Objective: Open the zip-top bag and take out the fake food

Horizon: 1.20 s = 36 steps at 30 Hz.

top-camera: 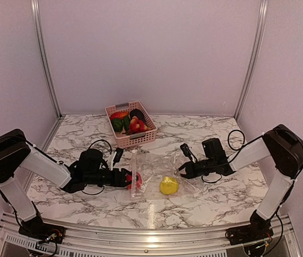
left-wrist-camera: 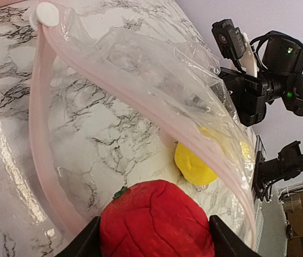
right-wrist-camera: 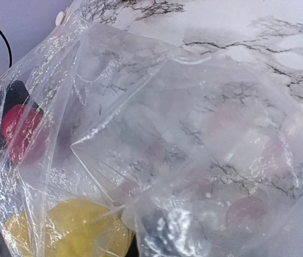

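Pink basket (top-camera: 135, 138) — just behind clear bag (top-camera: 152, 165)

A clear zip-top bag (top-camera: 152, 165) lies crumpled on the marbled table (top-camera: 221, 198), between the two arms. The left gripper (top-camera: 132, 180) reaches in low from the left, its tip at the bag's left edge, with a red fruit (top-camera: 135, 180) between the fingers. A yellow fruit (top-camera: 169, 185) sits inside the bag, near its front edge. The right gripper (top-camera: 184, 170) comes in from the right, jaws closed on the bag's right edge, where the plastic bunches up. Behind the bag, near the back wall, stands a pink basket (top-camera: 138, 138) holding more fake food (top-camera: 130, 122): red, green and dark purple pieces packed together
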Tool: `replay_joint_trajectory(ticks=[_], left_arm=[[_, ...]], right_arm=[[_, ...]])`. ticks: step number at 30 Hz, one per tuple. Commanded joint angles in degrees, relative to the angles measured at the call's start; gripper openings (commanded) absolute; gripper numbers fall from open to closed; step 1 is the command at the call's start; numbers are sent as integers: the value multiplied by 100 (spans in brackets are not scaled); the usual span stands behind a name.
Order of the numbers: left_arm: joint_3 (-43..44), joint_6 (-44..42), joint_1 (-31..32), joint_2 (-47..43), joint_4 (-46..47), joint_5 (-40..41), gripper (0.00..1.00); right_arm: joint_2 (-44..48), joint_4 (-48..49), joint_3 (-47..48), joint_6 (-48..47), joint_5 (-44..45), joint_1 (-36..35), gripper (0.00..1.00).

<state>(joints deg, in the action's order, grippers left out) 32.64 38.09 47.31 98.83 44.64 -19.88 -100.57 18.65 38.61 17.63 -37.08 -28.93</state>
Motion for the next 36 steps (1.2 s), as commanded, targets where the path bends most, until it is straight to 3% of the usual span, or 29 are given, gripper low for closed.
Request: replay_joint_trajectory(ticks=[1,7,12,22,26,36], left_arm=[[-468,-68,-160,-759,-281,164,43],[-491,-350,-810,-1905,-1238,243,44],[455,-914,-1427,-2087,-2408,383,45],[3146,-1408,-2306,-466,-3296,928,48],[4408,-1879,-2346,453,-3975,1590,48],[6087,-2041,-2362,2165,-4455,1741,50]], right_arm=[[203,276,-86,103,-22,88,0],[202,304,-105,68,-73,99,0],[132,415,-132,96,-137,98,0],[107,392,-113,40,-237,98,0],[158,378,-100,26,-299,98,0],[187,243,73,-36,-400,98,0]])
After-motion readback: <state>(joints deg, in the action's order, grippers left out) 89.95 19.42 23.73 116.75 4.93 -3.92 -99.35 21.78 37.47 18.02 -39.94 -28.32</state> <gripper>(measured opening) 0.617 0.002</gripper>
